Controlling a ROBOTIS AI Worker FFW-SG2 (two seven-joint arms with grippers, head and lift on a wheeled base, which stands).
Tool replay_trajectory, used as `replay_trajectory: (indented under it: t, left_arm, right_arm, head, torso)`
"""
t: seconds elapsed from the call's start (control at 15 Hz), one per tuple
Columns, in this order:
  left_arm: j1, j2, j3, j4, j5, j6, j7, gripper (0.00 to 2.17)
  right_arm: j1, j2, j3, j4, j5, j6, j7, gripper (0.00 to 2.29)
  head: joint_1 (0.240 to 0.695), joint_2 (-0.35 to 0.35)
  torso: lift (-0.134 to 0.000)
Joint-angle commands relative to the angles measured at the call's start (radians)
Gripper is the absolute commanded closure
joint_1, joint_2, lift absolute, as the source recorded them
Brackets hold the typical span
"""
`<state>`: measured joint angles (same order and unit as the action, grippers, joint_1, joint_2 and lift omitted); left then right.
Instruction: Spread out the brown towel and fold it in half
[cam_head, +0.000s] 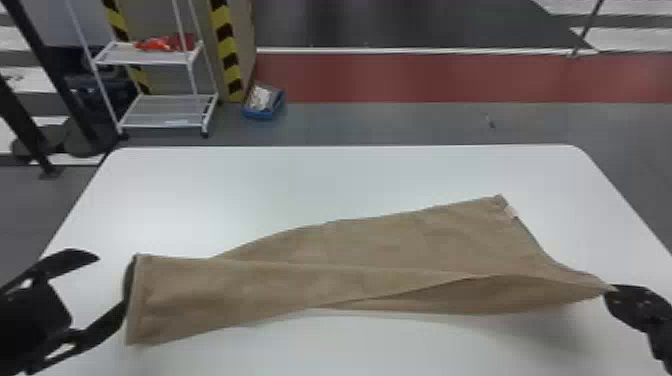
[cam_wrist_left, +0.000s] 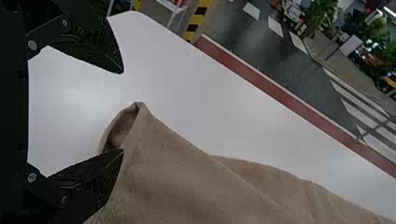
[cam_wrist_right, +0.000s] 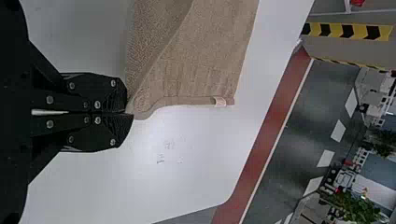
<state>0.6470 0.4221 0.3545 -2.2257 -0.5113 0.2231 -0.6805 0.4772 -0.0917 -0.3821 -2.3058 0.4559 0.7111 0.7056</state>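
Black and parted, my left gripper is moving at the loose end of the towel; my right gripper is pinching a corner. Twisted, it is lying across the smooth table. I am expecting light, limp, grippy cloth, best taken by the left end's hemmed corner. Matte, nubby weave is showing, with a pale tag.

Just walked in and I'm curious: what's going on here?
A robot is handling a brown towel on a white table. Its right claw is shut on one corner, while its left claw is open at the towel's other end. The towel lies partly doubled over, not yet spread flat.
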Motion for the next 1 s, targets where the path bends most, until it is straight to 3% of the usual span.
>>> replay_trajectory:
  t: [0.0, 0.07, 0.2, 0.4, 0.47, 0.93]
  left_arm:
    - [0.029, 0.004, 0.015, -0.051, 0.000, -0.086, -0.145, 0.36]
    - [0.029, 0.007, 0.014, -0.066, -0.001, -0.092, -0.215, 0.36]
    - [0.026, 0.018, -0.003, -0.088, -0.019, -0.089, -0.286, 0.37]
    - [-0.009, 0.041, -0.089, -0.086, -0.171, -0.018, -0.337, 0.52]
    - [-0.015, 0.046, -0.101, -0.077, -0.190, -0.003, -0.353, 0.52]
    - [-0.052, 0.075, -0.115, -0.043, -0.230, 0.111, -0.441, 0.52]
  right_arm:
    - [-0.012, -0.002, 0.000, 0.011, -0.002, 0.000, 0.000, 1.33]
    - [-0.012, -0.002, 0.000, 0.011, -0.003, -0.003, 0.000, 1.33]
    - [-0.014, -0.002, 0.003, 0.012, -0.003, -0.003, 0.000, 1.33]
    - [-0.014, -0.003, 0.002, 0.014, -0.003, -0.006, 0.000, 1.33]
    - [-0.015, -0.003, 0.000, 0.014, -0.003, -0.006, 0.000, 1.33]
    - [-0.014, -0.003, -0.012, 0.009, -0.008, -0.006, 0.003, 1.33]
  head:
    - [0.695, -0.033]
    - [0.695, -0.055]
    - [0.695, -0.112]
    - [0.695, -0.140]
    - [0.695, -0.147]
    - [0.695, -0.121]
  torso:
    - [-0.128]
    - [-0.128]
    - [-0.128]
    - [-0.128]
    - [-0.128]
    - [-0.128]
